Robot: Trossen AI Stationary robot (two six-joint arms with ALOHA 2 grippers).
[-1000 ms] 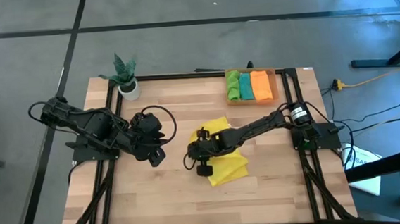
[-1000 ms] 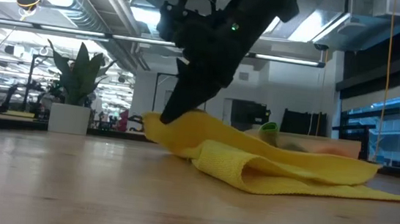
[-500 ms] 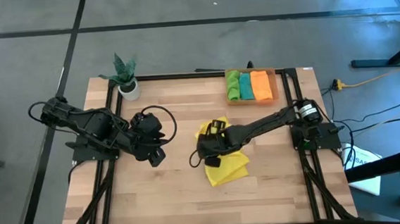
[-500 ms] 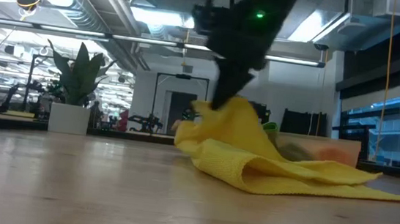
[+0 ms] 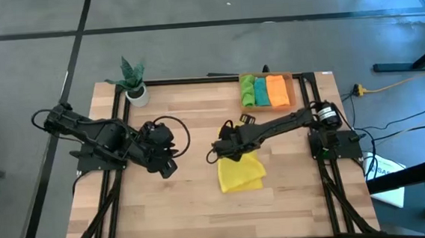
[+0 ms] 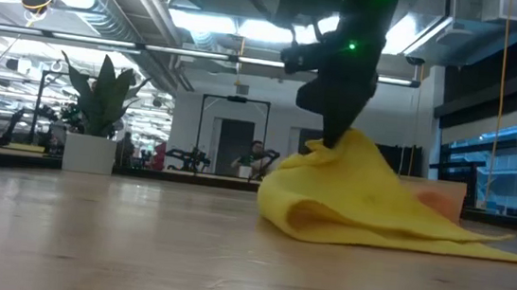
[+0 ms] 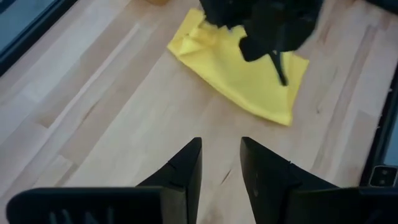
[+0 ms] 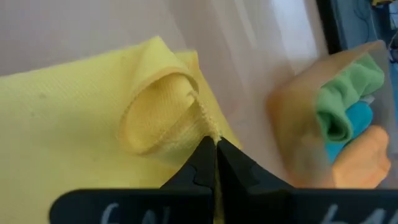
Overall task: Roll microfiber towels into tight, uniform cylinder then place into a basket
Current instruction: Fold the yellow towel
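Observation:
The yellow towel (image 5: 242, 174) lies crumpled and folded on the table's middle, and it also shows in the low view (image 6: 367, 208) and the left wrist view (image 7: 239, 78). My right gripper (image 5: 222, 153) stands over its far left part, shut on a raised bit of it (image 6: 337, 143). My left gripper (image 5: 169, 168) is open and empty left of the towel, its fingers (image 7: 193, 158) pointing toward it. The orange basket (image 5: 267, 91) at the far right holds the green, teal and orange towels side by side. My right gripper pinches the yellow towel's hemmed edge (image 8: 200, 124) between its two fingers, beside a small loop of folded cloth. The fingers come from above, pointing down. The held part stands up as a peak (image 6: 348, 149); the rest slopes down and lies on the table.
A small potted plant (image 5: 133, 83) stands at the table's far left corner. Bare wood (image 5: 174, 212) lies left of and in front of the towel. The basket's near wall (image 8: 298, 124) shows close behind the towel in the right wrist view.
My right gripper has gone toward the table's right and far edges, staying shut on the towel. It has drawn the held edge over the rest of the cloth. The towel, spread wider before, is now folded into a smaller heap with a peak under the gripper.

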